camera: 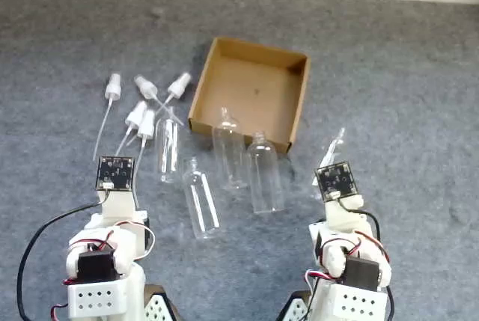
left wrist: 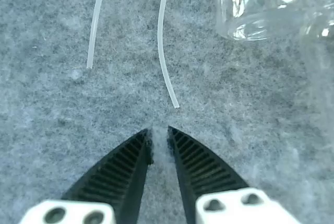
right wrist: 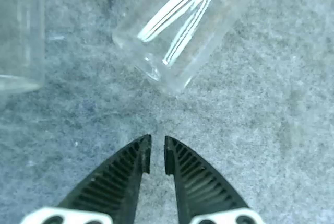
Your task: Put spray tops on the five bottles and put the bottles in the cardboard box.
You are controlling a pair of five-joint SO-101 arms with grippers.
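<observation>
Tabletop [camera: 404,74]: grey and felt-like, carrying everything; both arms sit at its near edge.
Cardboard box [camera: 254,89]: open side up at the far middle with no bottle in it. I judge it sits there so either arm can reach it.
Bottles [camera: 200,200]: five clear ones without tops, apparently lying on their sides. Four lie between the arms, just before the box. The fifth [right wrist: 182,25] lies just ahead of my right arm.
Left end effector [left wrist: 159,135]: low over the tabletop, jaws drawn together on nothing, with a bottle base [left wrist: 255,10] off to one side.
Right end effector [right wrist: 154,143]: jaws likewise together and holding nothing, aimed at the fifth bottle's base.
Spray tops [camera: 142,115]: five white ones bunched on the left arm's side, well apart from the right arm. I'd guess the left arm fetches tops while the right steadies bottles.
Dip tube [left wrist: 164,41]: its end lies just ahead of the left jaws.
Progress: I judge nothing is fitted or boxed yet.
</observation>
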